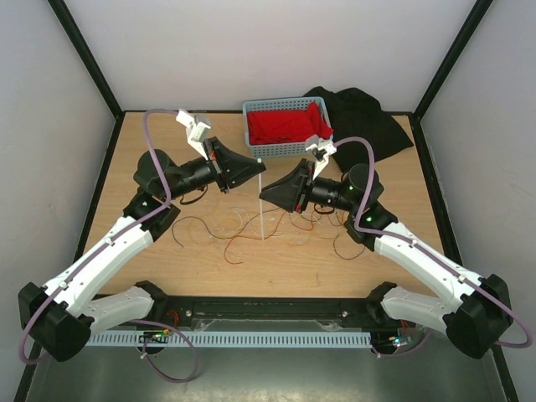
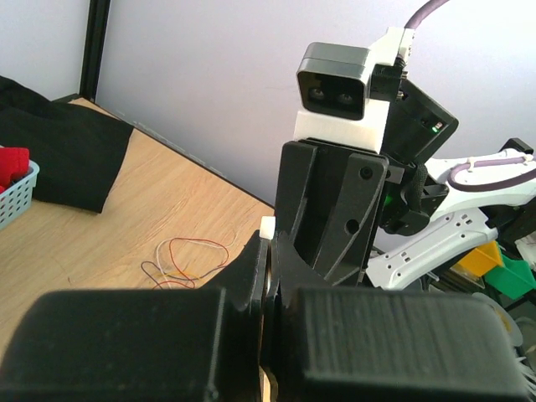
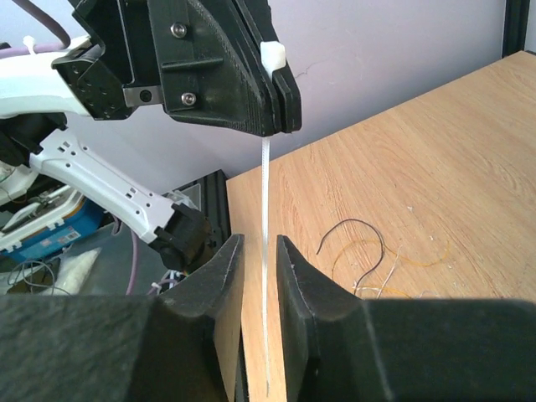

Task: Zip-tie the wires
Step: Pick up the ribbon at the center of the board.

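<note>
Wires (image 1: 239,228): thin curly strands, dark and red-orange, lying loose on the wooden table (image 1: 301,268) beneath both grippers
Right gripper (image 3: 258,251): jaws slightly apart, the strip passing between them with no clear contact
Zip tie (image 3: 265,184): whitish strip hanging upright above the table, lower end below the right jaws, square head on top
Left gripper (image 3: 272,117): clamped on the tie just under its head
Blue basket (image 1: 285,103): holds red cloth (image 1: 289,126); black cloth (image 1: 368,117) just beside, at the far edge
</note>
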